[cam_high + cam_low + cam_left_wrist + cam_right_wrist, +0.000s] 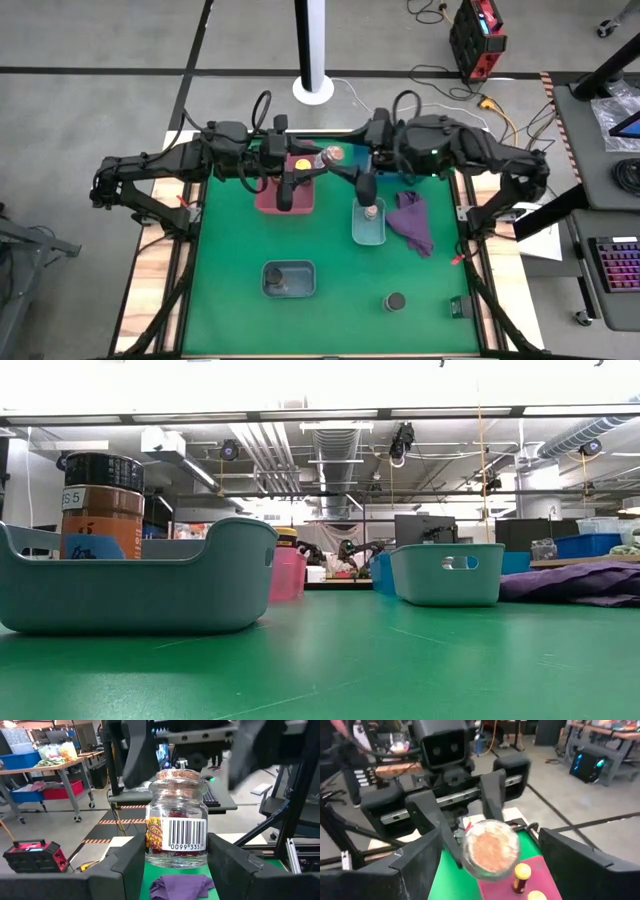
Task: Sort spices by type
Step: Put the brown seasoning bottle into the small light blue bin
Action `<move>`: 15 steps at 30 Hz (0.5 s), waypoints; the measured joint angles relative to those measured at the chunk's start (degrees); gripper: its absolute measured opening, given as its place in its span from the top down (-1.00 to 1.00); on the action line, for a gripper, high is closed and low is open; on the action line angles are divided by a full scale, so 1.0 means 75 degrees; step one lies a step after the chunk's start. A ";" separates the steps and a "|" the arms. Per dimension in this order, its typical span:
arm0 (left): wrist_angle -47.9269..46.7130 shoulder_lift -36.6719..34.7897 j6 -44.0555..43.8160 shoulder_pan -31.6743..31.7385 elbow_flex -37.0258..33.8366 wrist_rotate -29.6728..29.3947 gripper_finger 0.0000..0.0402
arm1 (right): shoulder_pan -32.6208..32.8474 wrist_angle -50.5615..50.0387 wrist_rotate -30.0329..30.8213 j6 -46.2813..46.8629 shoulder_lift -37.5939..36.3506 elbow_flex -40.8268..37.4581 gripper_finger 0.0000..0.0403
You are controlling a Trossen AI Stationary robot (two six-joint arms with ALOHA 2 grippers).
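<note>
Cork-topped glass jar (176, 822) with a barcode label is up in the air at the far edge of the surface, clamped between the left gripper's (176, 870) fingers (125, 865). In the high view the same jar (331, 155) sits between the two arms, just past the pink tray (262, 200). Right wrist view looks at its cork top (490, 847) head on, left gripper behind it.

Right gripper (490, 870) faces that jar, one finger (415, 865) either side of it, wide apart and not touching; jaws open. From above I can make out the right gripper itself.

Yellow-lidded jar (301, 163) sits in the pink tray at its far end; right wrist view shows two yellow lids there (522, 875). Tiny tan-lidded jar (371, 212) stands in the blue tray (357, 235), right of the pink one. Grey tray (305, 290) is nearer the front with something dark inside. Low view shows a dark-lidded round jar (103, 505) with an orange label standing in it. Another dark-lidded jar (395, 301) stands alone on the green surface (230, 250), front right, well apart from the trays.

Purple cloth (412, 222) lies crumpled just beside the blue tray on its right.
</note>
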 joint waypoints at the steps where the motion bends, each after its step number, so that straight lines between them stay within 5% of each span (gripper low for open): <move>1: 0.0002 0.0000 0.0013 0.0000 0.0000 -0.0003 0.16 | 0.0000 -0.0099 -0.0027 0.0025 0.0092 0.0084 -0.60; 15: 0.0023 0.0000 0.0112 0.0000 0.0000 -0.0003 0.16 | 0.0000 -0.0411 -0.0044 0.0152 0.0215 0.0312 -0.22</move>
